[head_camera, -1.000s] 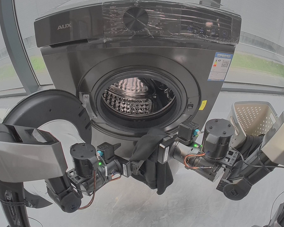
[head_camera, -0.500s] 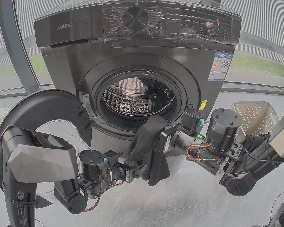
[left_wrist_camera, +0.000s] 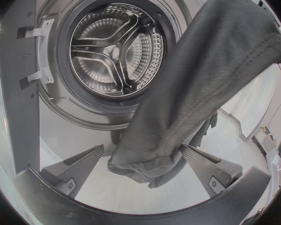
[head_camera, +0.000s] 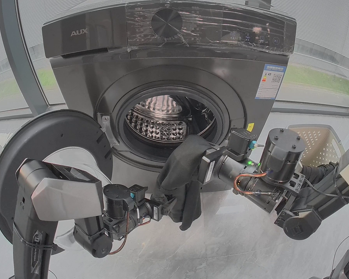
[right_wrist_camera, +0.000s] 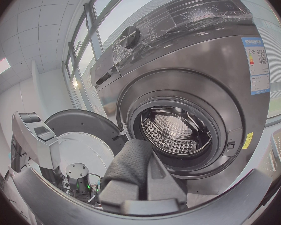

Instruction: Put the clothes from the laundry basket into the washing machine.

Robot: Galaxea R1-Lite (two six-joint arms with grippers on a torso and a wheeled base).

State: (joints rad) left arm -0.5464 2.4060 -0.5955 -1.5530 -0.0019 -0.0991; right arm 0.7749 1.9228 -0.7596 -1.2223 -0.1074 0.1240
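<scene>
While right jaws clench the black garment near the drum's open rim, left jaws gape below.

Left arm, right arm: grey angular shells, black cylindrical joints with screw rings, orange braided cables, green lights; left gripper, black wedge fingers.

Pale glossy floor, tall grey-framed windows, grass outside, white tiled ceiling, one lit panel
</scene>
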